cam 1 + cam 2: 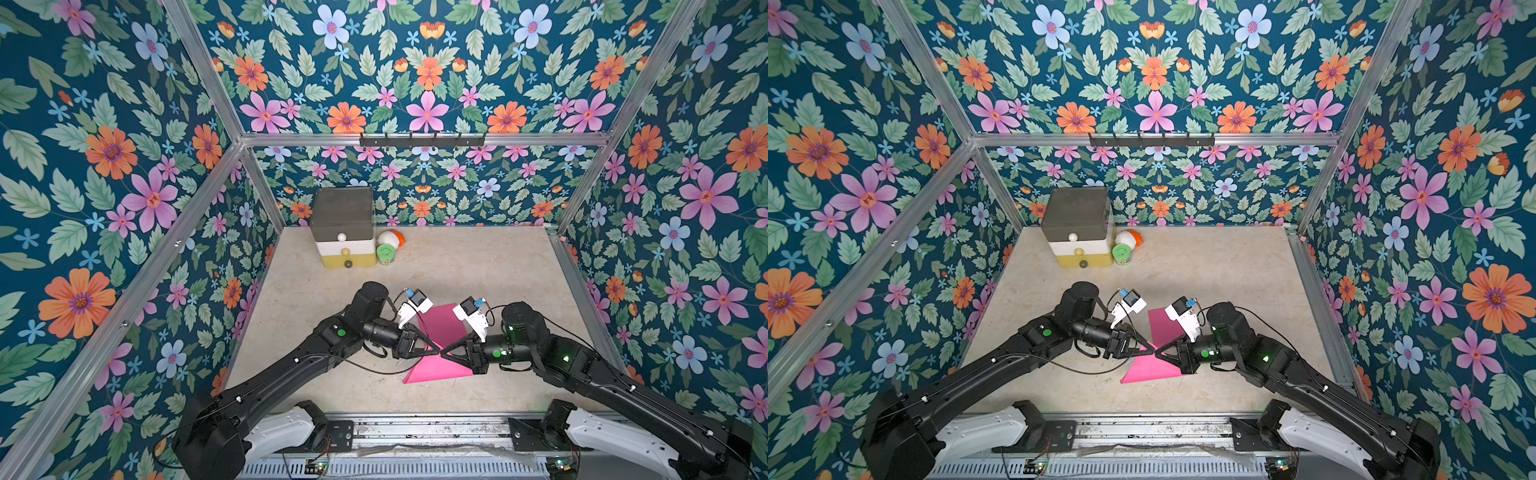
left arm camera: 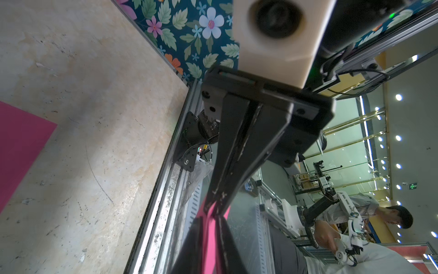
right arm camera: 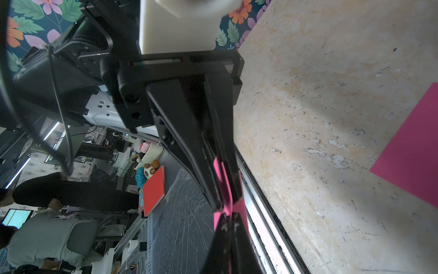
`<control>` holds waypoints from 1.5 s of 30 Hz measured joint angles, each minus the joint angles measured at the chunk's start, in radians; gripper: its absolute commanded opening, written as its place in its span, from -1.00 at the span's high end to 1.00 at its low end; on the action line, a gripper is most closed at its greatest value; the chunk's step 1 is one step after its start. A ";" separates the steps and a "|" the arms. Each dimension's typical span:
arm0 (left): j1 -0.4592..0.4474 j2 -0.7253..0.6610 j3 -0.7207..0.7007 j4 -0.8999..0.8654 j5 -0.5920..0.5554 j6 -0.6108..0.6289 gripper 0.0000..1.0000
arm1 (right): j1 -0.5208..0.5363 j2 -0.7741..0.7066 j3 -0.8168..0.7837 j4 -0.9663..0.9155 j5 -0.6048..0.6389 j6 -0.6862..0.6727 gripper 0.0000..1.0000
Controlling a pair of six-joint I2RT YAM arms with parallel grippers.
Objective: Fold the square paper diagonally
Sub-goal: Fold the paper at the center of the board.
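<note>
My L gripper (image 1: 434, 352) & R gripper (image 1: 444, 355) were both clenched, tip to tip, on a raised corner of the pink paper (image 1: 436, 372), well apart from the drawer box (image 1: 343, 226).

We worked in a robotics lab: past our black fingers (image 2: 234, 151), beyond the silver aluminium frame rail (image 2: 161, 201), a seated man in a pale shirt (image 2: 369, 206) held a white-and-black control arm (image 2: 354, 225).

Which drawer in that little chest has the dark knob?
The bottom yellow drawer; the grey top drawer has a white knob, the white middle drawer a yellow one.
</note>
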 measured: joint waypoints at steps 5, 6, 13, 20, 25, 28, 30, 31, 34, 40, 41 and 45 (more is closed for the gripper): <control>0.020 -0.092 -0.150 0.254 -0.006 -0.166 0.22 | 0.000 -0.035 -0.047 0.053 0.004 0.031 1.00; 0.019 -0.099 -0.167 0.289 -0.010 -0.196 0.18 | 0.000 -0.041 -0.055 0.064 0.004 0.036 1.00; 0.021 -0.148 -0.288 0.578 -0.083 -0.344 -0.02 | 0.000 -0.071 -0.080 0.126 -0.001 0.080 1.00; 0.015 -0.115 -0.313 0.801 -0.098 -0.444 -0.02 | 0.000 -0.087 -0.091 0.163 -0.004 0.106 1.00; 0.010 -0.119 -0.318 0.817 -0.108 -0.460 0.06 | 0.000 -0.100 -0.100 0.177 -0.004 0.117 1.00; 0.010 -0.178 -0.326 0.777 -0.142 -0.438 0.09 | 0.000 -0.104 -0.107 0.181 -0.001 0.128 1.00; 0.010 -0.216 -0.333 0.740 -0.173 -0.420 0.06 | 0.000 -0.099 -0.114 0.184 0.000 0.129 1.00; 0.010 -0.231 -0.333 0.704 -0.194 -0.410 0.06 | 0.000 -0.095 -0.119 0.185 0.000 0.129 1.00; 0.007 -0.243 -0.318 0.573 -0.271 -0.359 -0.02 | 0.000 -0.080 -0.130 0.184 0.026 0.128 1.00; -0.007 -0.233 -0.394 0.467 -0.436 -0.346 -0.02 | 0.000 -0.058 -0.178 0.194 0.124 0.133 1.00; -0.016 -0.230 -0.409 0.471 -0.453 -0.359 -0.02 | 0.000 -0.060 -0.195 0.207 0.141 0.136 1.00; -0.044 -0.175 -0.436 0.521 -0.507 -0.366 -0.02 | -0.005 -0.067 -0.326 0.309 0.195 0.200 1.00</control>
